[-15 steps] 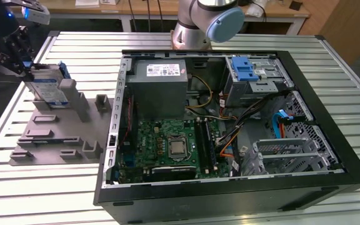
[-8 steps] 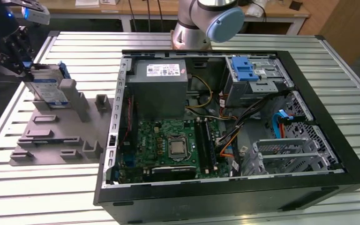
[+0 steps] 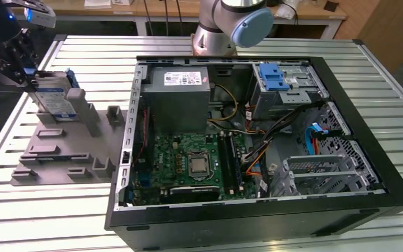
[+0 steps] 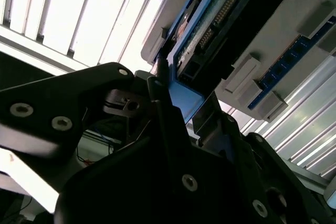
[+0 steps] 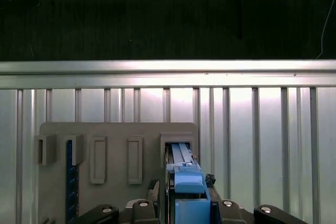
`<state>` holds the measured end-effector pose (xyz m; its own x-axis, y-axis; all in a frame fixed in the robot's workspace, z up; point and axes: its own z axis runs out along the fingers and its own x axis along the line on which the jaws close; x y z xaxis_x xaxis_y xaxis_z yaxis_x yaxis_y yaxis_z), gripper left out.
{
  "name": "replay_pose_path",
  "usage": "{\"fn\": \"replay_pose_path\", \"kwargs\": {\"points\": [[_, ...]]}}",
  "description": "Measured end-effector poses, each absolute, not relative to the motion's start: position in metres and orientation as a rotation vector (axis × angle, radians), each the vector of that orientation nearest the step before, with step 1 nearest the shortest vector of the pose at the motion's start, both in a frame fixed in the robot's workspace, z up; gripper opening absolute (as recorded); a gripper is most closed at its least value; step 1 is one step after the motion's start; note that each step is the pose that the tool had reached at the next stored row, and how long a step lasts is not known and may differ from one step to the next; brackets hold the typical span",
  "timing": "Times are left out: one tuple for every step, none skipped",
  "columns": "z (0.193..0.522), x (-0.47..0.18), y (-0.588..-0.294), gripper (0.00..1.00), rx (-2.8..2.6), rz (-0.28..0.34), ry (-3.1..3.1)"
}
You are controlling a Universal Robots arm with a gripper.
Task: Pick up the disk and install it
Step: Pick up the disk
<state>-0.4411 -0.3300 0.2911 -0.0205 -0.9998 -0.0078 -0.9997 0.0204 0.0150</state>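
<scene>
Gripper: your gripper (image 3: 25, 73) is at the exterior view's far left, over the back corner of the grey fixture plate (image 3: 61, 157). Its jaws are closed on the disk, with a black finger (image 5: 153, 191) on either side of the blue bracket (image 5: 189, 198) in the first wrist view.
Disk: the disk (image 3: 53, 100) stands on edge, upright in a slot of the fixture plate. Its white-and-blue label shows in the exterior view.
Disk edges: in the first wrist view the thin silver edge runs from the bracket into the slot's grey walls. In the second wrist view the connector edge sits close above the fingers.
Table edge: the slatted table (image 3: 40, 220) ends at a bright rail (image 5: 168, 72) just past the plate, with dark floor beyond.
Room on the plate: you have several empty grey posts (image 3: 114, 115) standing between the disk and the case.
Case: the open computer case (image 3: 257, 226) lies on the exterior view's right. Its near wall is just beside the plate; you cannot tell whether they touch.
Inside the case: a blue latch (image 3: 274, 76) sits at the far corner, with cables crossing the middle.
Arm base: the arm base (image 3: 219, 31) stands behind the case at the table's far side.
</scene>
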Motion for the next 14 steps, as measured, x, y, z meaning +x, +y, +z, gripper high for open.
{"fn": "replay_pose_path", "kwargs": {"points": [[0.2911, -0.4411, -0.3300, 0.44, 2.195, -0.025, -2.240], [0.2911, -0.4411, -0.3300, 0.44, 2.195, -0.025, -2.240], [0.2911, -0.4411, -0.3300, 0.44, 2.195, -0.026, -2.240], [0.2911, -0.4411, -0.3301, 0.43, 2.195, -0.025, -2.240], [0.2911, -0.4411, -0.3301, 0.43, 2.195, -0.025, -2.240], [0.2911, -0.4411, -0.3301, 0.36, 2.195, -0.026, -2.240], [0.2911, -0.4411, -0.3301, 0.36, 2.195, -0.025, -2.240], [0.2911, -0.4411, -0.3301, 0.36, 2.195, -0.025, -2.240], [0.2911, -0.4411, -0.3301, 0.36, 2.195, -0.025, -2.240], [0.2911, -0.4411, -0.3301, 0.36, 2.195, -0.025, -2.240], [0.2911, -0.4411, -0.3301, 0.36, 2.195, -0.026, -2.240], [0.2912, -0.4411, -0.3301, 0.36, 2.195, -0.025, -2.240], [0.2915, -0.4412, -0.3301, 0.36, 2.195, -0.025, -2.240], [0.2922, -0.4412, -0.3301, 0.36, 2.195, -0.026, -2.240]]}}
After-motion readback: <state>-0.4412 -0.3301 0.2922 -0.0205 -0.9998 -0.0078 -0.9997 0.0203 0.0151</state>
